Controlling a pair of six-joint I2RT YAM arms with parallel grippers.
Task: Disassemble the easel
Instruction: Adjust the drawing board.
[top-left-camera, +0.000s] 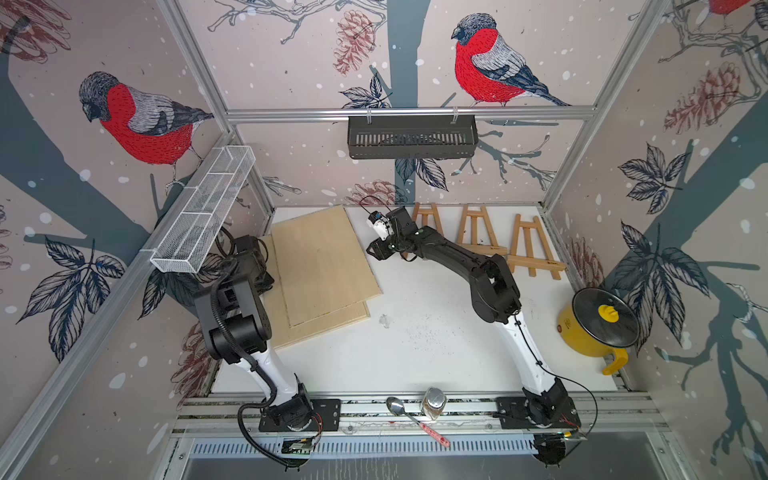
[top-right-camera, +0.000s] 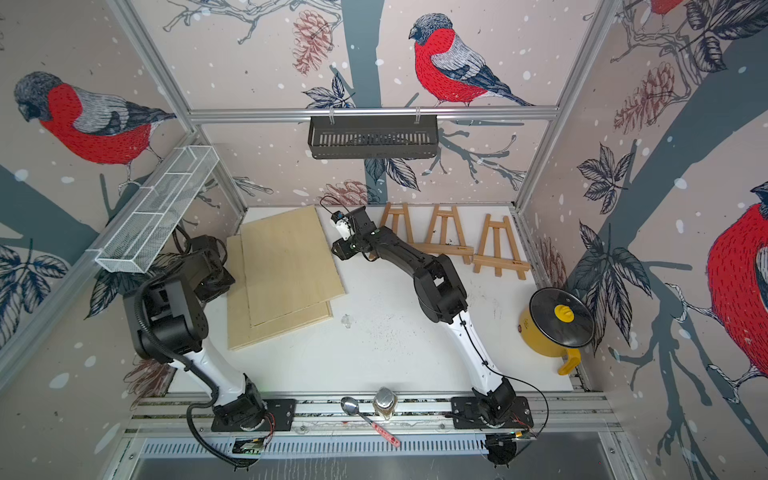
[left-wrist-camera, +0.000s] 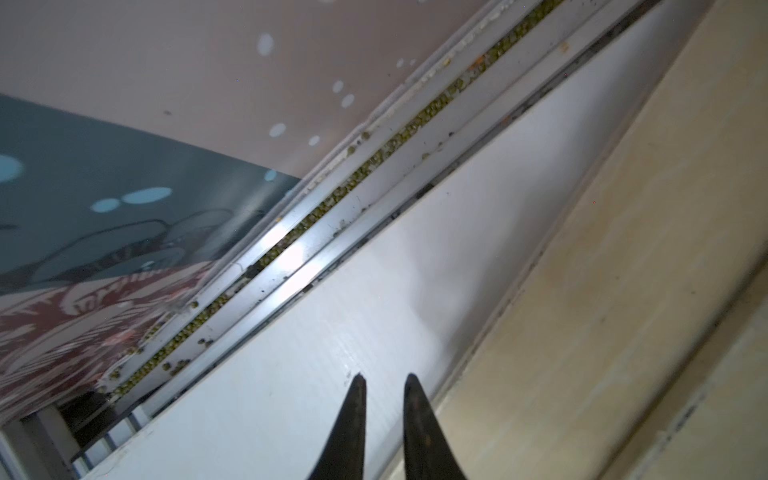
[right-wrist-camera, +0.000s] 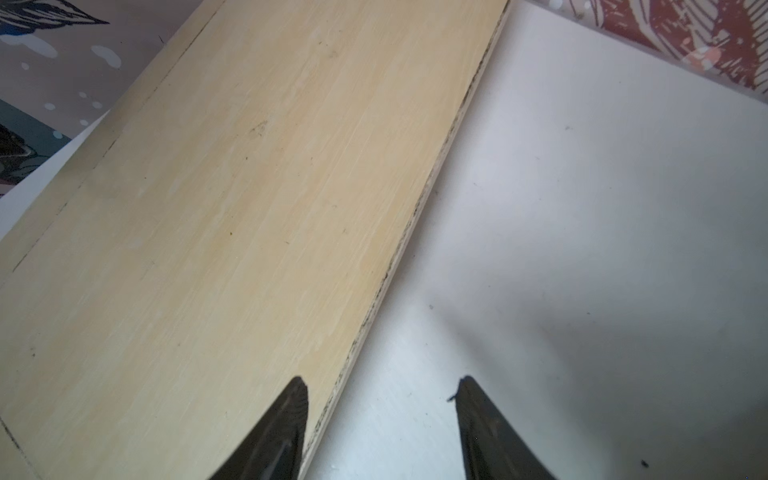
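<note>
While right claw (right-wrist-camera: 383, 380) stands half-wide above flat grainy plywood board (right-wrist-camera: 232, 208) edge, left claw (left-wrist-camera: 385, 376) narrow, empty.

Far wall (top-left-camera: 291, 62): pale pink paper printed with red-breasted birds, pine cones, a grey-blue trunk and white flecks.
Left wall (top-left-camera: 62, 208): the same print, one large bird above dark leaves.
Right wall (top-left-camera: 685, 174): the same print, leaves over a broad grey-blue branch.
Frame (top-left-camera: 291, 114): bare aluminium rails along the wall joints and across the far wall.
Black basket (top-left-camera: 411, 141): slotted, hung mid-way on the far rail.
Wire basket (top-left-camera: 203, 212): white mesh in compartments, on the left rail.
Worktop (top-left-camera: 415, 357): white, flat, flecked with dark crumbs.
Near edge (top-left-camera: 469, 409): aluminium rails, then a slotted metal strip (top-left-camera: 415, 448).
Light: soft and even, faint shadows.
</note>
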